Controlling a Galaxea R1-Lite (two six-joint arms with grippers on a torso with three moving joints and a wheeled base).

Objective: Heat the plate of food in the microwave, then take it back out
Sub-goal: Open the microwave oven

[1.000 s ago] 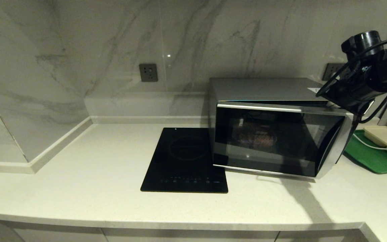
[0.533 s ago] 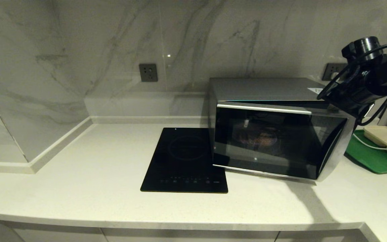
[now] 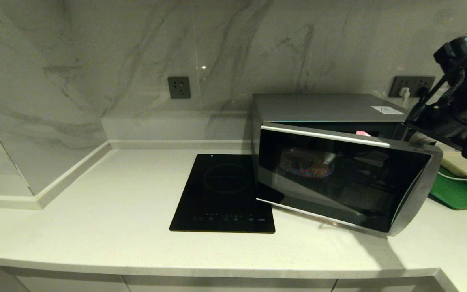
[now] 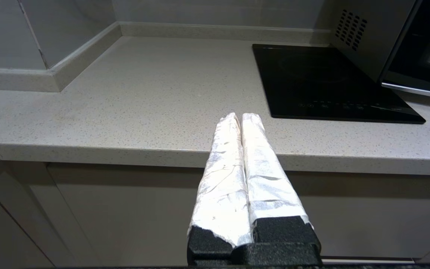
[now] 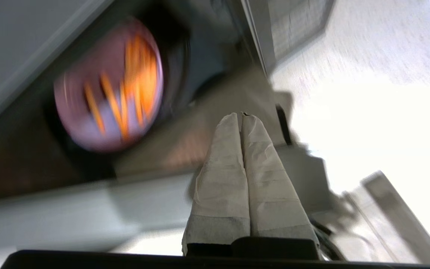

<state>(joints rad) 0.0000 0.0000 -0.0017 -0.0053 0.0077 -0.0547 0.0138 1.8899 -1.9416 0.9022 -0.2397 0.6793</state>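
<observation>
Microwave is seen at centre right of the head view, its door swung partly open with the free edge at lower right. The plate shows dimly through the glass, inside the cavity. The right tool is hidden behind its arm at the upper right edge, beyond the door's free edge, so the plate lies to its left, past the door.

In the left wrist view, the left tool is pressed together and parked with its tips reaching past the counter's front edge in view, well apart from the microwave; the right arm is judged nearer.

In the right wrist view, the right tool is pressed together, empty, with the plate ahead at upper left, its food sticks lying roughly lengthwise.
</observation>
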